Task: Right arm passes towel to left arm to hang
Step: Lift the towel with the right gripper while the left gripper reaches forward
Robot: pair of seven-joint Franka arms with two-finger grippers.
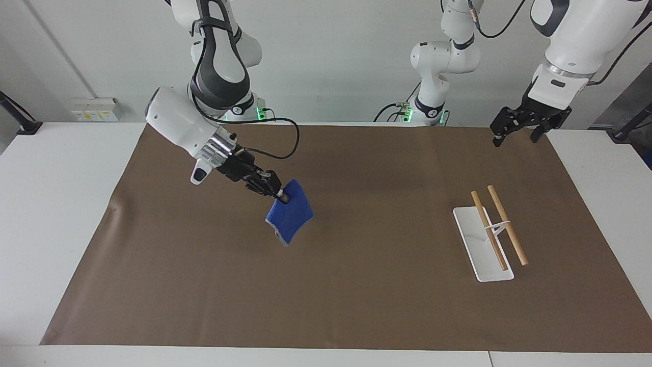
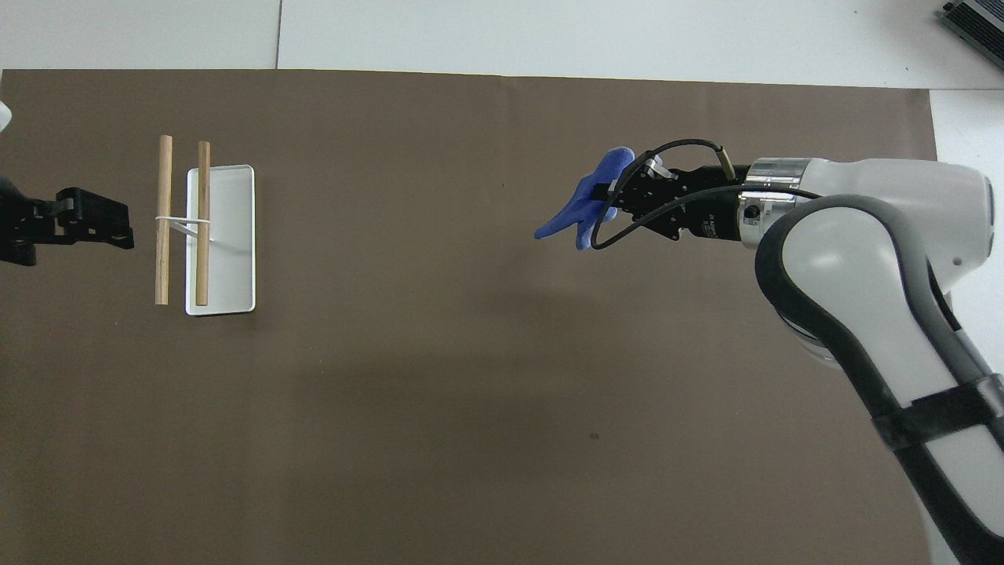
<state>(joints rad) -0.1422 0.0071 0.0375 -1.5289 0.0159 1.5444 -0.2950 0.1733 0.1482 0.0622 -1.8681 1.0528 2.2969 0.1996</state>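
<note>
Pinching the middle of one edge of the towel [image 1: 290, 214], the right gripper [image 1: 279, 196] has its jaws clenched on the cloth and carries it in the air over the brown mat [image 1: 356, 306], clear of the worktop [image 1: 66, 204]. The blue cloth hangs below the jaws as a bowed sheet, its free corners sagging downward; in the overhead view it shows almost edge-on, a thin curved flap [image 2: 584, 205]. That droop suggests something light and limp, with no stiffness of its own, so it will likely swing and fold as the arm travels. The terry surface should give good friction, and there is nothing fragile about it. For the handover, the best place to take hold looks to be the hanging edge or the lower corner, well away from the right jaws, leaving enough cloth loose to drape.

The left gripper [image 1: 515, 126] hovers near the mat's edge at its own end of the worktop, jaws spread and holding nothing, well apart from the towel. Between them stands the rack [image 1: 496, 227], two wooden bars over a white base.
</note>
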